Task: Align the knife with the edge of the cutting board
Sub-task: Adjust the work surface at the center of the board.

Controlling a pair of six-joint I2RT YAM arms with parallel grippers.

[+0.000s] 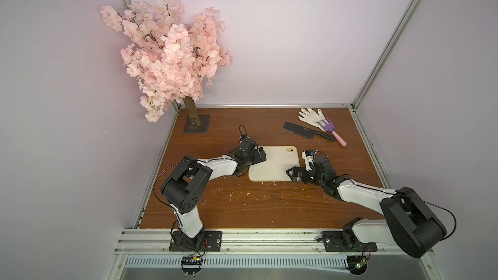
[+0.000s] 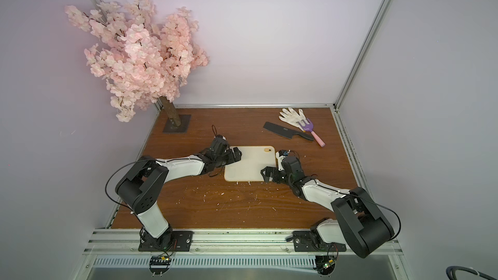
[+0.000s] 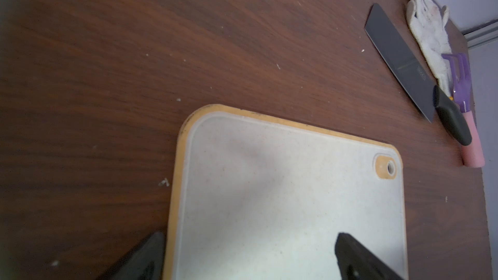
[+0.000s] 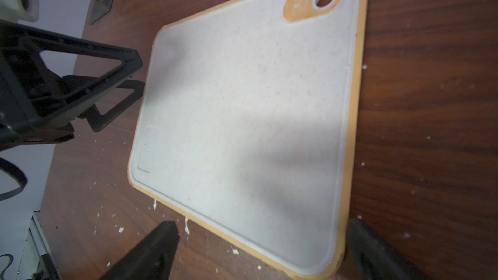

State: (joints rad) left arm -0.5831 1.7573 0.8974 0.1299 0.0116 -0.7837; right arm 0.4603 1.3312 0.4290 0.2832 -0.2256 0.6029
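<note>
Knife (image 1: pixel 309 130): all-black cleaver, flat on the bench (image 1: pixel 242 200) beyond the far right corner of the cutting board (image 1: pixel 273 167), well apart from it and held by neither arm. Long axis oblique to every board edge, blade end toward the far left, handle end toward the near right. Handle touching or crossing the purple fork (image 1: pixel 331 128) with its pink grip; white work glove (image 1: pixel 310 115) just behind. Right gripper (image 1: pixel 292 175): spread wide, empty, low over the board's near right corner, and judged the nearer of the two to the knife, which lies farther out and to its right. Left gripper (image 1: pixel 260 155): spread, empty, at the board's far left corner, one finger over the board and one over bare bench. Markings: small pale stamp on the blade by the handle, too small to read; faint embossed mark on the board's white surface near one edge, unreadable.
</note>
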